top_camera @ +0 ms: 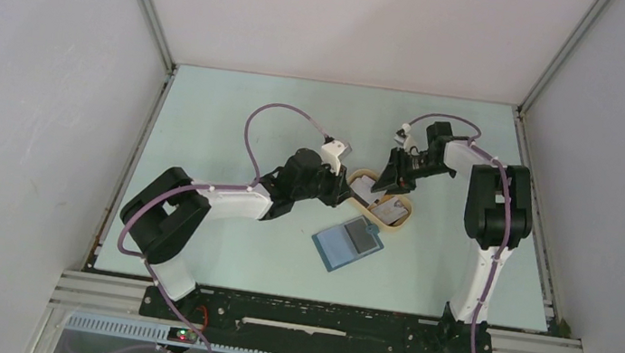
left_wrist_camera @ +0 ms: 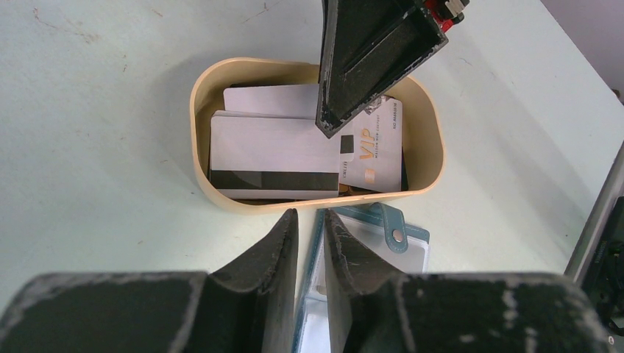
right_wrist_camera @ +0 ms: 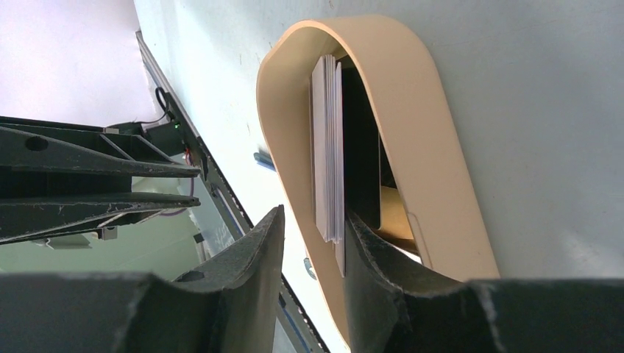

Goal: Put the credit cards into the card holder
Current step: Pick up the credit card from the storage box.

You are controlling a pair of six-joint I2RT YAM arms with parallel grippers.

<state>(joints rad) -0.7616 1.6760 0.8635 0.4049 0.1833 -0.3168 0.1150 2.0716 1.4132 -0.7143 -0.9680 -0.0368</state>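
Cards: a stack of whitish cards [left_wrist_camera: 272, 151] lies flat inside the beige oval tray [left_wrist_camera: 199, 110]; the top one shows a black stripe, and one beneath it is printed "VIP".
Dark grey card [top_camera: 362, 234]: on the upper right part of the card holder; cannot tell whether it is tucked in or lies loose.
Card holder [top_camera: 340, 249]: teal, opened flat on the table [top_camera: 234, 121], just below the tray at frame centre in the top view, apart from it.
Right gripper [right_wrist_camera: 313, 220]: over the tray from the upper right, jaws parted. One finger is inside the tray against the end of the card stack, and clear space remains on the cards' other side.
Left gripper [left_wrist_camera: 310, 220]: just left of the tray, tips at the tray's left rim. The jaws are narrowly parted, with nothing seen clamped.
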